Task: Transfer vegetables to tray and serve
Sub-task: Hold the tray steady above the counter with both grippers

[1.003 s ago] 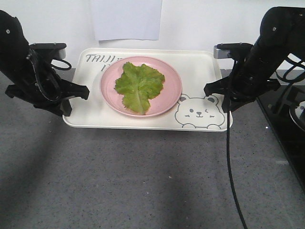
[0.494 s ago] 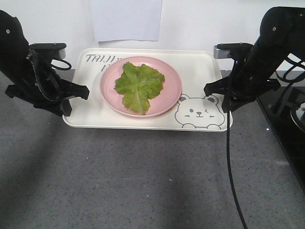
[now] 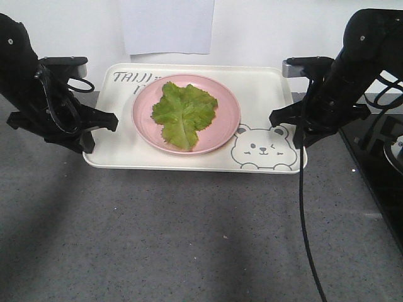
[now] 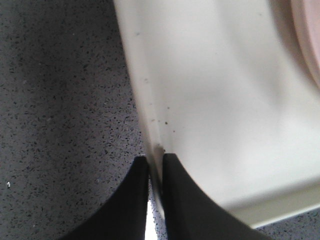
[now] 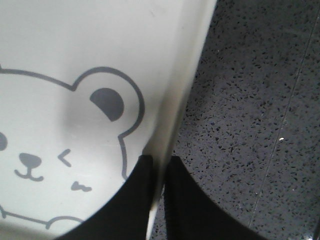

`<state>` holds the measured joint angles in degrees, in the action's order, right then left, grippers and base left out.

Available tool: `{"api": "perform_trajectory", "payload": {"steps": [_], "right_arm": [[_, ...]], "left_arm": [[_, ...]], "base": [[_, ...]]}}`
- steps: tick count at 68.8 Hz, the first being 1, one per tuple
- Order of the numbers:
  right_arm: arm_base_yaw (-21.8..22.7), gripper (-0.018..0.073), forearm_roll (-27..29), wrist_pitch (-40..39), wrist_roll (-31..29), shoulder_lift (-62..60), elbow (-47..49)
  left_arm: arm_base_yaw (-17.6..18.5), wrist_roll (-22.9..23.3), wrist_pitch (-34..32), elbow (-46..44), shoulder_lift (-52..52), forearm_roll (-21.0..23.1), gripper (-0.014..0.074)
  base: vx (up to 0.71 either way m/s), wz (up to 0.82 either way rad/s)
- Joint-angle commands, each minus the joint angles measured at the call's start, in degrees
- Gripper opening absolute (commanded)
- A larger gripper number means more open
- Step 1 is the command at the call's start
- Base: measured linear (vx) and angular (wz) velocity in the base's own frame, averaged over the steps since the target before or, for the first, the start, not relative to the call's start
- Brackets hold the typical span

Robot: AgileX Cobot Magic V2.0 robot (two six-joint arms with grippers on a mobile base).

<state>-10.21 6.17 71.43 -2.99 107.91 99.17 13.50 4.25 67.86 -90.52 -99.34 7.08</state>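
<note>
The vegetables (image 3: 183,112), crinkled green lettuce leaves, lie on a round pink plate (image 3: 223,129) that stands on the cream tray (image 3: 264,88) with its grey bear drawing (image 3: 262,150). My left gripper (image 3: 101,132) is shut on the tray's left rim (image 4: 145,110), one finger on each side of it. At the opposite side my right gripper (image 3: 286,129) is shut on the right rim (image 5: 182,90) beside the bear's ear (image 5: 107,102). In the left wrist view, a sliver of the pink plate (image 4: 307,40) shows at the top right.
The tray is held up above a dark speckled countertop (image 3: 189,239) against a white wall. A black cable (image 3: 303,226) hangs from the right arm down over the counter. A black appliance surface (image 3: 378,157) lies at the far right.
</note>
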Motion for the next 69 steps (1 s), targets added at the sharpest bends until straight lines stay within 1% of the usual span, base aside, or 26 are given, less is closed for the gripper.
{"api": "perform_trajectory", "payload": {"steps": [1,69], "right_arm": [[-0.4,-0.0004,2.0,-1.9,-2.6,-3.3,1.5],[-0.4,-0.0004,2.0,-1.9,-2.6,-3.3,1.5]], "left_arm": [[0.7,-1.5,-3.3,-2.2,3.3,3.6,-0.0006],[0.7,-1.5,-3.3,-2.2,3.3,3.6,-0.0006]], "base": [[0.00,0.00],[0.00,0.00]]}}
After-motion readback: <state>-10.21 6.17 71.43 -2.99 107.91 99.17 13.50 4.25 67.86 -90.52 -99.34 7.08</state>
